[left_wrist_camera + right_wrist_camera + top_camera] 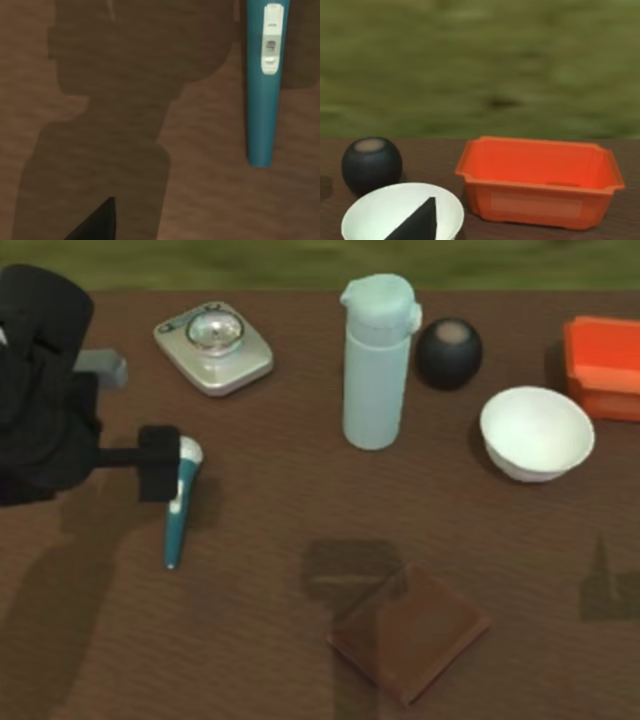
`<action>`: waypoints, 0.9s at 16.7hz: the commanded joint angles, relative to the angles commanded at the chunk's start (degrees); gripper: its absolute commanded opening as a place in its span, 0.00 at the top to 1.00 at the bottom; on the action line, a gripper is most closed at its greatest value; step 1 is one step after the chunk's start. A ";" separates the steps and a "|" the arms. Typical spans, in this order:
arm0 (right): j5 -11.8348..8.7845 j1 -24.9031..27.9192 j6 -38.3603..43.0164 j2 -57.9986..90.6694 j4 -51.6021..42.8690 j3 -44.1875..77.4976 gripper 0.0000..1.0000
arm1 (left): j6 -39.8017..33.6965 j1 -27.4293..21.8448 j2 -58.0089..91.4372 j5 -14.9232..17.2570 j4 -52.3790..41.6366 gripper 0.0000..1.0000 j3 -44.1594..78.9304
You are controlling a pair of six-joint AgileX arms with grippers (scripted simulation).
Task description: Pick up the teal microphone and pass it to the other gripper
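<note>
1. The teal microphone lay on the counter at the left.
2. The left end effector hovered beside its head; finger spread unclear.
3. Probably light, rigid, slippery; grip mid-handle.

My left arm reaches in from the table's left — its pincer low over the tabletop.

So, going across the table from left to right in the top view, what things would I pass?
Left gripper → teal microphone → silver scale → pale bottle → black ball → white bowl → orange tub.
</note>
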 joint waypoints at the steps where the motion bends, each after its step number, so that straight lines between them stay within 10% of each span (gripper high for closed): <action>1: 0.00 0.00 0.00 0.00 0.00 0.00 0.00 | -0.67 -0.74 4.02 -0.06 -1.91 0.00 2.88; 15: 0.00 0.00 0.00 0.00 0.00 0.00 0.00 | -3.25 -3.46 21.02 -0.28 -8.17 0.00 14.53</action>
